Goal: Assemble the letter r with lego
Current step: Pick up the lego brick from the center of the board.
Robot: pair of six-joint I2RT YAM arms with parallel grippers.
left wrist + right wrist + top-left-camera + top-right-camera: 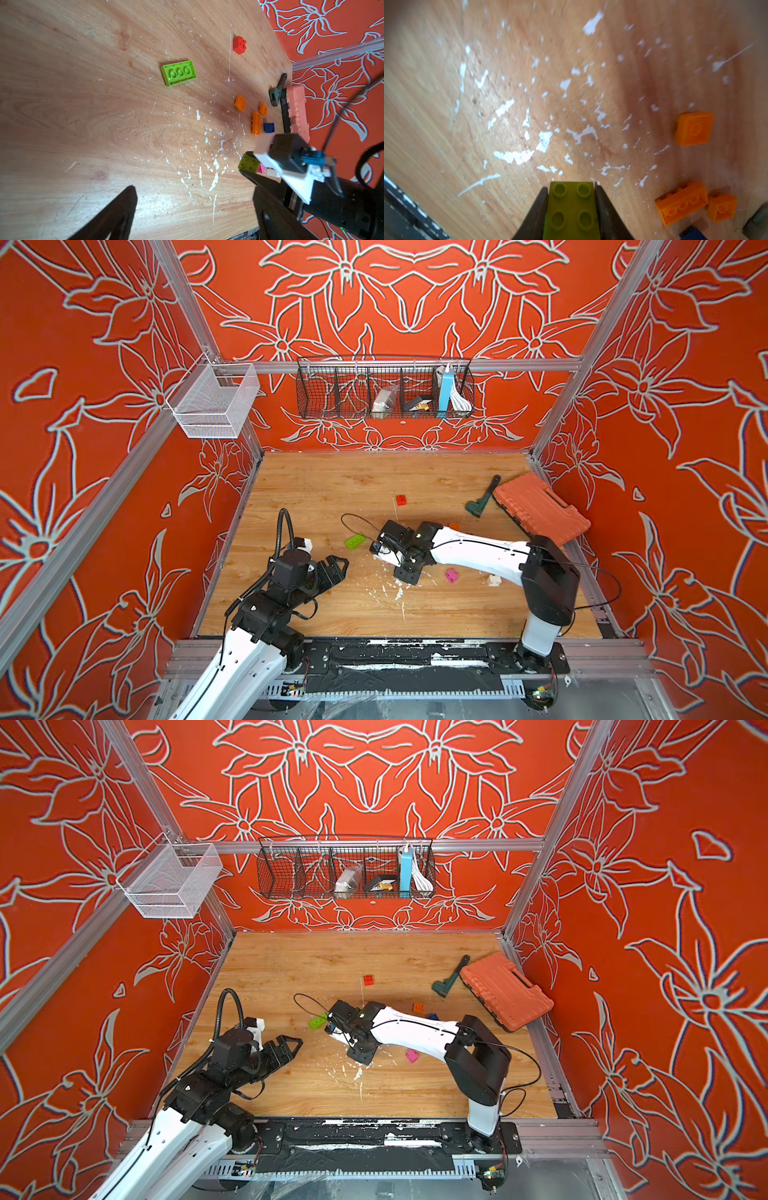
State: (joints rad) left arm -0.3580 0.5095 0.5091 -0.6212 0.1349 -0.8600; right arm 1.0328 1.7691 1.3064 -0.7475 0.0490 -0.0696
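While no two bricks are seen joined, the task is judged to be at an early stage. All parts are carried by the wooden desk (332,481); the ribbed orange-red case (540,508) is set at its right edge. The left tool (343,568) is held with jaws wide apart and nothing between them. The right tool (571,188) is closed on an olive-green four-stud brick (571,207), clamped by its two side walls over the middle of the desk; whether it is lifted clear cannot be told. A long lime brick (178,72) is laid hollow side up, just beside the right tool. Three orange bricks (256,123) and a blue brick (268,127) are grouped near the case; a red brick (239,45) is placed alone farther back; a pink brick (451,575) and a white brick (494,580) are found beside the right forearm.

Faults to be expected: the held brick may be twisted or squeezed out of the jaws if it is pressed down off-centre, since only smooth walls are clamped. The lime brick cannot be mated from above until it is turned over. An unbraced base brick may be pushed along the desk, because the left tool is not engaged.
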